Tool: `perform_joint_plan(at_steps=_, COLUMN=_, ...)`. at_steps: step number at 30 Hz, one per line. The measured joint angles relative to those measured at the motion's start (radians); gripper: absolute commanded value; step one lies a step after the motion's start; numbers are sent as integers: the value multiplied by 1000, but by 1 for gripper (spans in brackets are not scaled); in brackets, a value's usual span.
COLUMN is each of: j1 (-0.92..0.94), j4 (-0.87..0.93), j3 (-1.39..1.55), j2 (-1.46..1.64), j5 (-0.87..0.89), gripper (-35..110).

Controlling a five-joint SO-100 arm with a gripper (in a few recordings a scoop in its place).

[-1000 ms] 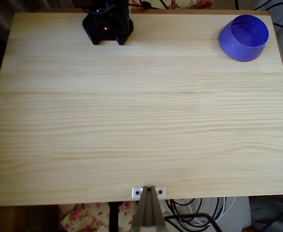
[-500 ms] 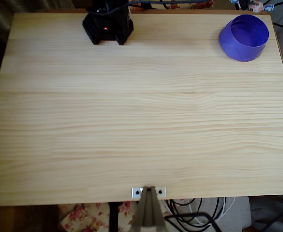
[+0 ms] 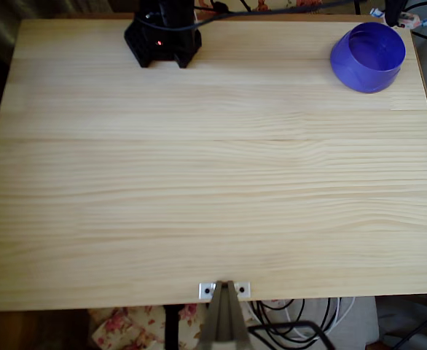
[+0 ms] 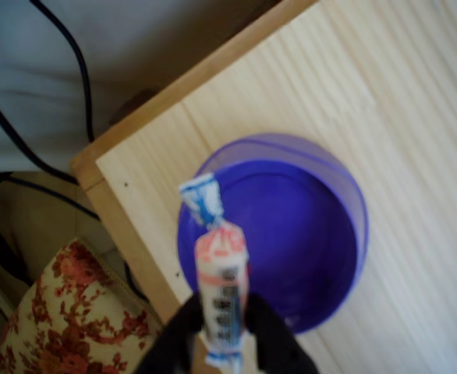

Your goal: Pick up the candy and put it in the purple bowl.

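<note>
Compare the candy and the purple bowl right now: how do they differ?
The candy is a slim wrapped stick, white with red and blue print; the purple bowl is round, plain and far wider. The candy is pinched in the tool, off the table; the bowl rests at the table's corner. The candy hangs over the bowl's rim; the bowl is empty.

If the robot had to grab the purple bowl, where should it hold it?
Probably by the rim, coming straight down from above. The purple bowl stands upright and open at the table's far right corner in the overhead view, and its smooth round sides look too wide to squeeze. One finger inside and one outside the thin wall should work. Right now the hand is shut on the candy.
</note>
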Motion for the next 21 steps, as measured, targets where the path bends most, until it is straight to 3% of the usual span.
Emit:
perform_joint_plan(at_steps=14, j1=18, j4=14, j3=-35, j2=-34, j5=-9, gripper=5)
perform_joint_plan(at_steps=21, j1=18, j4=-15, j3=92, j2=-28, j5=-2, gripper=9)
